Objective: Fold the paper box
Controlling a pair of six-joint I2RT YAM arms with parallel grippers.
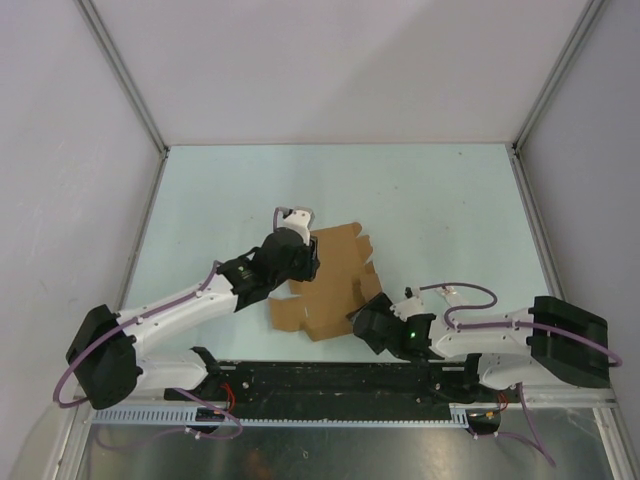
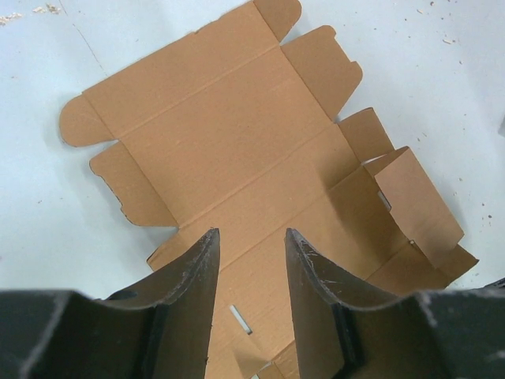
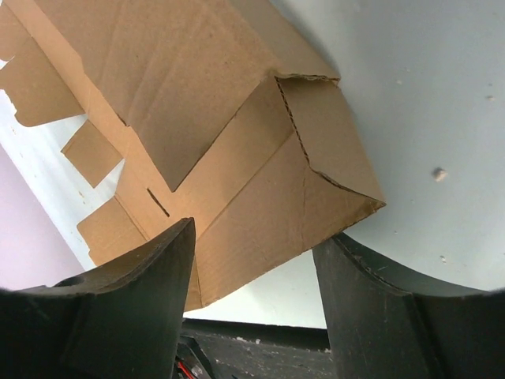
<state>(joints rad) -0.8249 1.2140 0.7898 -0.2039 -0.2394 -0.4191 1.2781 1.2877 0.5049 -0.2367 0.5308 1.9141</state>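
- Black left fingers (image 2: 193, 292) fill the bottom of the left wrist view. They are parted, with nothing clamped between them; brown cardboard shows through the gap of the left gripper (image 2: 251, 233).
- Whether those fingertips touch the sheet cannot be told.
- The paper box (image 2: 237, 142) is a mostly flat die-cut sheet lying under and ahead of the left fingers. Its near end is hidden by them and cut off at the frame's bottom edge.
- Its long axis runs straight away from the left fingertips, leaning a little to their left. The flap with rounded tabs is at the far end.
- To the right of those fingers, one side flap is lifted off the surface.
- In the right wrist view, the right gripper (image 3: 252, 233) stands wide apart. A raised, creased corner of the box (image 3: 197, 79) sits just beyond and between its tips; contact is unclear.
- That view cuts the sheet off at the top and left.
- From above, the box (image 1: 335, 285) lies between both grippers on the pale table (image 1: 440, 200). Each wrist covers one edge of it.
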